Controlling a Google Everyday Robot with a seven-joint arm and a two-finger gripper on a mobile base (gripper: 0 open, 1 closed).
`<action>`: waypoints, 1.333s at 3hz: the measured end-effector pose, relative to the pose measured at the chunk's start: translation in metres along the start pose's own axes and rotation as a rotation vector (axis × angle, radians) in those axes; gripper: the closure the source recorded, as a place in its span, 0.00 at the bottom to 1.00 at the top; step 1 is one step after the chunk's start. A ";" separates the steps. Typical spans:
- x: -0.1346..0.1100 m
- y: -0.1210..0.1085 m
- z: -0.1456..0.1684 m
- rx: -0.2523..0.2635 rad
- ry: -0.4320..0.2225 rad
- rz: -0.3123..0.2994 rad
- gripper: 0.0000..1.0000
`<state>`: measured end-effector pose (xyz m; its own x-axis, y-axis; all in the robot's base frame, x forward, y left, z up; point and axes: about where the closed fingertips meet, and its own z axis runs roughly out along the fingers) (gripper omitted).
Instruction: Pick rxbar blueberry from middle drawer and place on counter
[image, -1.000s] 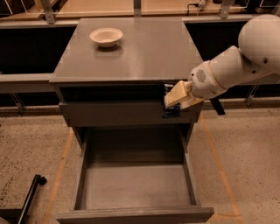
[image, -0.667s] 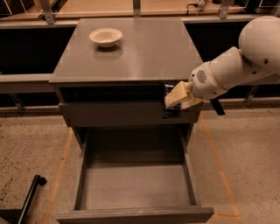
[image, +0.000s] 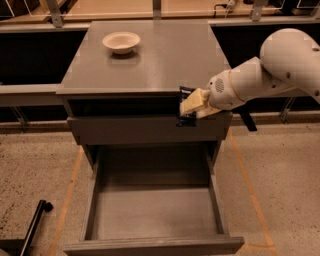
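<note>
My gripper (image: 191, 105), with cream fingers, is shut on the rxbar blueberry (image: 186, 119), a dark flat wrapper held upright. It hangs at the counter's front edge, right of centre, in front of the closed drawer front (image: 140, 131) just under the counter (image: 160, 60). The middle drawer (image: 90, 205) is pulled wide open below, and its grey floor shows nothing inside. My white arm (image: 280, 65) reaches in from the right.
A cream bowl (image: 121, 41) sits at the counter's back left. A black pole (image: 34, 226) lies on the speckled floor at lower left. Orange tape lines run along the floor on both sides of the cabinet.
My gripper has shifted slightly left with the bar in it, staying at counter-edge height. The drawer and the bowl have not moved.
</note>
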<state>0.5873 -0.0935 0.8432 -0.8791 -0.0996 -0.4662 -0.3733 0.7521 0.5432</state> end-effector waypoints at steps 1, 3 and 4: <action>-0.043 -0.003 0.010 0.014 -0.088 -0.053 1.00; -0.154 0.016 0.030 0.035 -0.210 -0.253 1.00; -0.201 0.056 0.057 -0.046 -0.234 -0.356 1.00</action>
<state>0.7602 0.0055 0.9278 -0.6044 -0.1932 -0.7729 -0.6585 0.6672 0.3481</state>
